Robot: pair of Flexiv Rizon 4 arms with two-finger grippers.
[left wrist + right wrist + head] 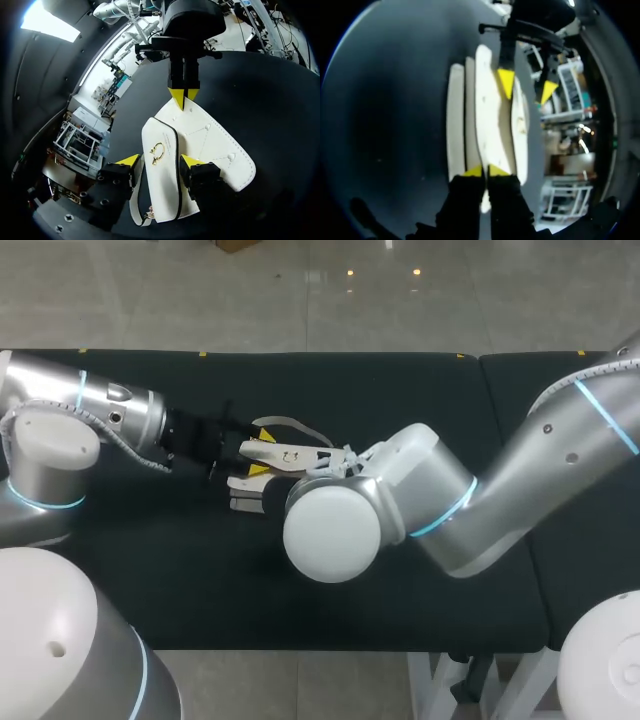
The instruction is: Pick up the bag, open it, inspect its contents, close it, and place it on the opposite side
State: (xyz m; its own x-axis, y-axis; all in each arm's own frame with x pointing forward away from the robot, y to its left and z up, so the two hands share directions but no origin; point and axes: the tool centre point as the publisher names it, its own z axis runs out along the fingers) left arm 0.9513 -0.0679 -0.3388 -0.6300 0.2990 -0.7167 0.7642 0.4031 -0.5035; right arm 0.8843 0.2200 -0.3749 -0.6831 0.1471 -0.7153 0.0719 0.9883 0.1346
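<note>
Both arms: meeting head-on at the bag (162, 195), tip facing tip.
Right gripper (482, 172): we've got it pinched tight on the tip of the flap (220, 150).
Left gripper (160, 161): we straddle the bag's body, one pad on each side, and it is opening.
Bag position: held between our arms at the middle of the table (400, 590), with the strap (295, 425) looping toward the far edge. We can't tell whether it clears the surface.
Progress: pick-up looks done, and we judge the opening under way, with the flap splayed off the body. Inspecting, closing and setting it on the opposite side are all left.
Heading: long axis runs from the left edge toward the right edge, flap end toward our right arm, gold clasp (157, 152) facing up.
</note>
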